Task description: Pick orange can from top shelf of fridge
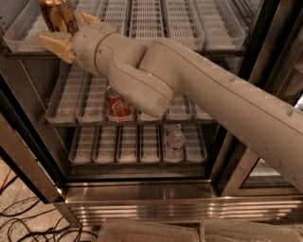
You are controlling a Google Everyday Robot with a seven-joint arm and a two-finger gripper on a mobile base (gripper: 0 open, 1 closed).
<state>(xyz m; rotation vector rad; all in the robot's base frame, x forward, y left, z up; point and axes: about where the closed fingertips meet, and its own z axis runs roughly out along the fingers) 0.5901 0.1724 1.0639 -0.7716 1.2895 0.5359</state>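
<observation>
The orange can (57, 14) stands at the front left of the top shelf (156, 23) of the fridge (142, 198); its top is cut off by the picture's edge. My gripper (69, 31) is at the can, open. One tan finger (53, 42) is low on the can's left front, and the other (88, 19) is beside its right side. The can rests on the white slotted tray. My thick beige arm (213, 94) reaches in from the right and hides part of the middle shelf.
A red Coca-Cola can (118, 105) stands on the middle shelf. A clear bottle (175, 142) sits on the lower shelf. The steel door frame (23, 165) slants at the left, with cables (19, 222) on the floor. Clear plastic bins (151, 231) lie at the bottom.
</observation>
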